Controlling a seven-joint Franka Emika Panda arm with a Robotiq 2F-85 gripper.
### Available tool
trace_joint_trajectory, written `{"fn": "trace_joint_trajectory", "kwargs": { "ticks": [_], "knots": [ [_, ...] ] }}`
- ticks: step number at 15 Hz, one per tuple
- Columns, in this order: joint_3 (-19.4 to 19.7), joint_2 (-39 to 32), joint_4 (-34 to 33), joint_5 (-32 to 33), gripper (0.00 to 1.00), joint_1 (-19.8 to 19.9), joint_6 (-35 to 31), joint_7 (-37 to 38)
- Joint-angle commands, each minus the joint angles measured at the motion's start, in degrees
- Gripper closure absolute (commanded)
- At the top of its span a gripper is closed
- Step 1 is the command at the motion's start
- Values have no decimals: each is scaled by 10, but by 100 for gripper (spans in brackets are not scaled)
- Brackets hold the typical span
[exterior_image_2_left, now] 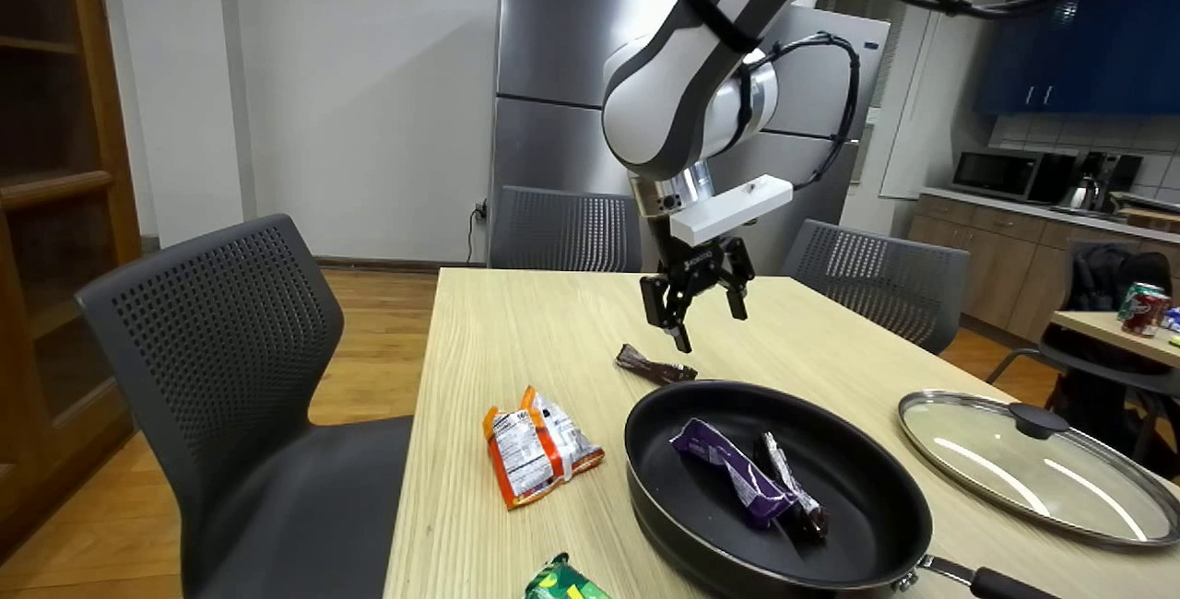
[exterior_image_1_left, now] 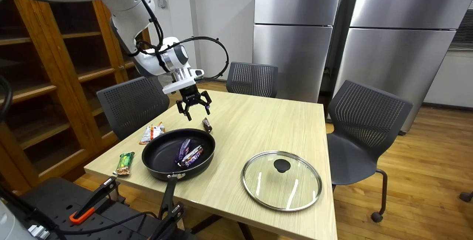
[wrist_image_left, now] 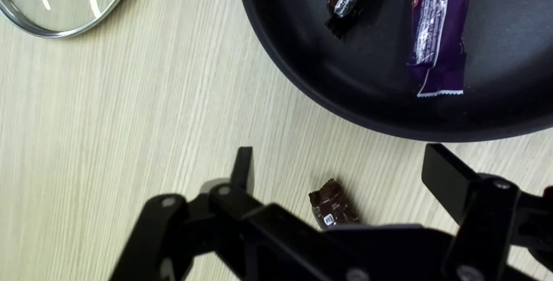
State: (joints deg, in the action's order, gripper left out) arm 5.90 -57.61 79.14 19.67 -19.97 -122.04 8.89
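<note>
Pale wood-grain counter (exterior_image_1_left: 266, 122) stretches out in front of me, with stainless-steel refrigerators (exterior_image_1_left: 295, 59) standing behind it and dark gray chairs (exterior_image_1_left: 364, 122) around it. Above it hangs the black end effector (wrist_image_left: 339, 158), its jaws spread wide and nothing between them. Below, I can see a brown-wrapped candy bar (wrist_image_left: 335, 209) lying flat on the counter, just beside the frying pan (exterior_image_1_left: 159, 155) but apart from it. Its long axis runs roughly toward the pan: in both exterior views it slants from upper left to lower right, the lower end nearest the rim, while in the wrist view one crimped end points up and slightly left, the other end hidden behind the end effector. Inside the pan lie a purple-wrapped bar (exterior_image_2_left: 733, 468) and a brown-and-white bar (exterior_image_2_left: 790, 479), their ends nearest the handle (exterior_image_1_left: 169, 195) close together. One side of the pan has an orange-and-white snack packet (exterior_image_2_left: 544, 447) and a green-wrapped bar (exterior_image_1_left: 125, 162); on the other, a glass lid (exterior_image_1_left: 266, 192) rests flat, knob (exterior_image_1_left: 282, 165) up.
</note>
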Motion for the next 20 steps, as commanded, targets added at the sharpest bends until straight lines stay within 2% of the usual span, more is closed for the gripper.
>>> {"fn": "trace_joint_trajectory", "kwargs": {
  "ticks": [1, 13, 20],
  "knots": [
    [-4, -52, -93, 10, 0, 13, 52, -27],
    [-3, -191, -319, 8, 0, 24, 179, -116],
    [-2, -248, -407, 4, 0, 23, 219, -154]
  ]
}}
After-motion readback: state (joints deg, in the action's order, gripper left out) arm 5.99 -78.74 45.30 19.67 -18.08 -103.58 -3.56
